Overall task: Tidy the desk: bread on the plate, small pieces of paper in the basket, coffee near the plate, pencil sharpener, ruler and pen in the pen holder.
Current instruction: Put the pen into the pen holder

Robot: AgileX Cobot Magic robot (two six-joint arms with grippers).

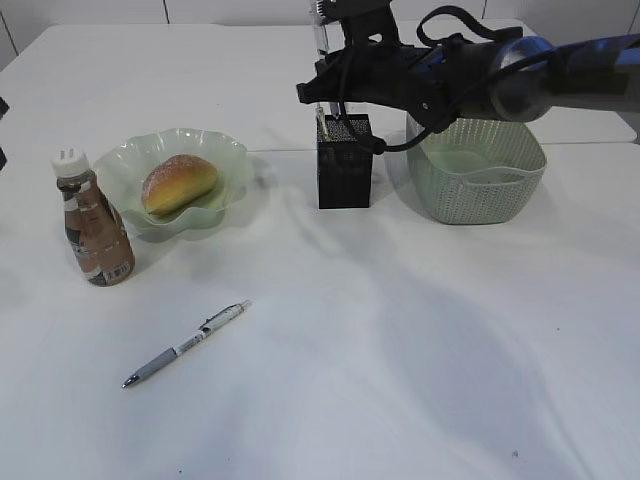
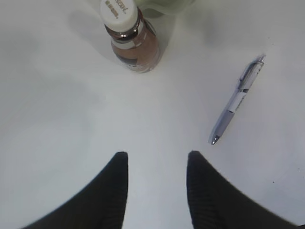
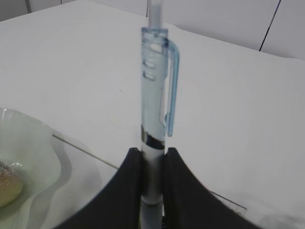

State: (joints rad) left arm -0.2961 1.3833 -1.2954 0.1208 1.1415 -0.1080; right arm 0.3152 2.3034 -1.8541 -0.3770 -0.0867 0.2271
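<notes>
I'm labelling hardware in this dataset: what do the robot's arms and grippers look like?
The right arm is a dark, glossy tube with blue accents and black cables looping near its wrist. Right gripper and left gripper both have matte black, finely ribbed fingers that taper to rounded tips. No markings are visible.

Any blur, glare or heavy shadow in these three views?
Exterior view: even light, a soft arm shadow on the desk, the right arm slightly smeared. Left wrist view: sharp on the pen and coffee, fingers dark. Right wrist view: held pen crisp, plate softer.
</notes>
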